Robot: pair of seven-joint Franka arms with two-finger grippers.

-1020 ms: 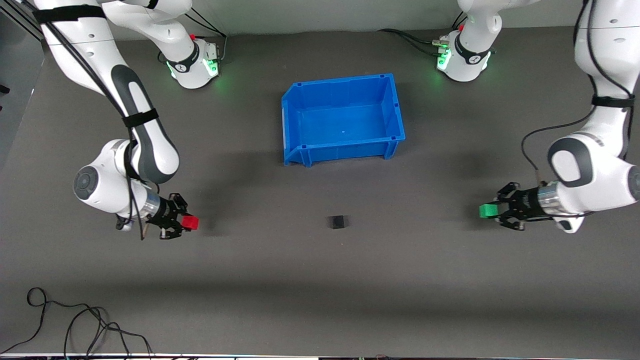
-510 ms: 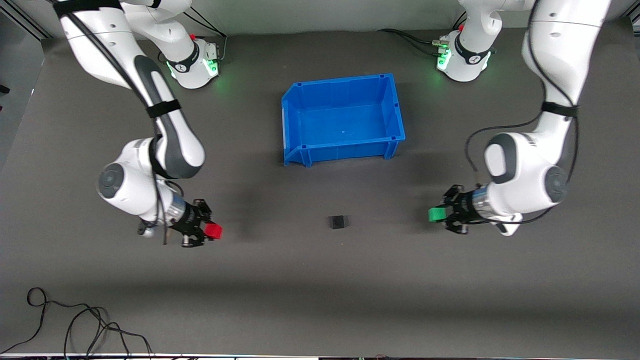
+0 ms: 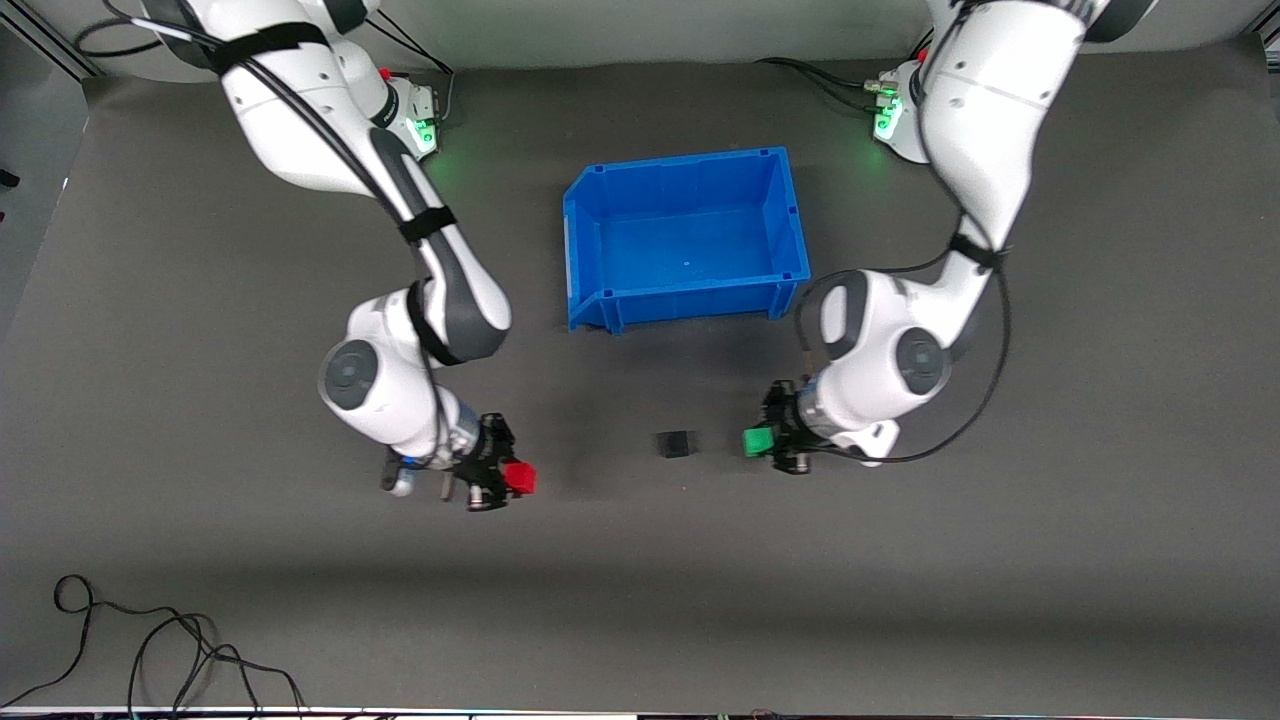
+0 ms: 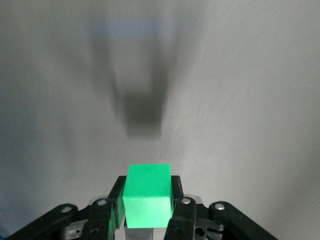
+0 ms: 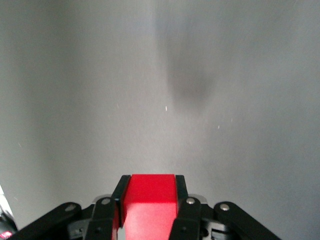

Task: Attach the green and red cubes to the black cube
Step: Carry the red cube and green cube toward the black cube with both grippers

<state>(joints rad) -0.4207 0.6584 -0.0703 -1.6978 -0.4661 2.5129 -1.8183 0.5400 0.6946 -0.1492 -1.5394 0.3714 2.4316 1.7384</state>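
Observation:
The black cube (image 3: 676, 443) sits alone on the dark table, nearer to the front camera than the blue bin. My left gripper (image 3: 762, 441) is shut on the green cube (image 3: 756, 441), held just off the black cube toward the left arm's end of the table. In the left wrist view the green cube (image 4: 148, 195) fills the space between the black fingers (image 4: 178, 196). My right gripper (image 3: 512, 478) is shut on the red cube (image 3: 519, 478), a longer way off toward the right arm's end. The red cube (image 5: 149, 205) shows clamped between the jaws in the right wrist view.
An empty blue bin (image 3: 790, 215) stands in the middle of the table, farther from the front camera than the cubes. A loose black cable (image 3: 150, 645) lies near the table's front edge at the right arm's end.
Both arms have swung inward toward the black cube, each carrying its cube. The green cube has come much closer to it than the red one. The black cube has not moved.

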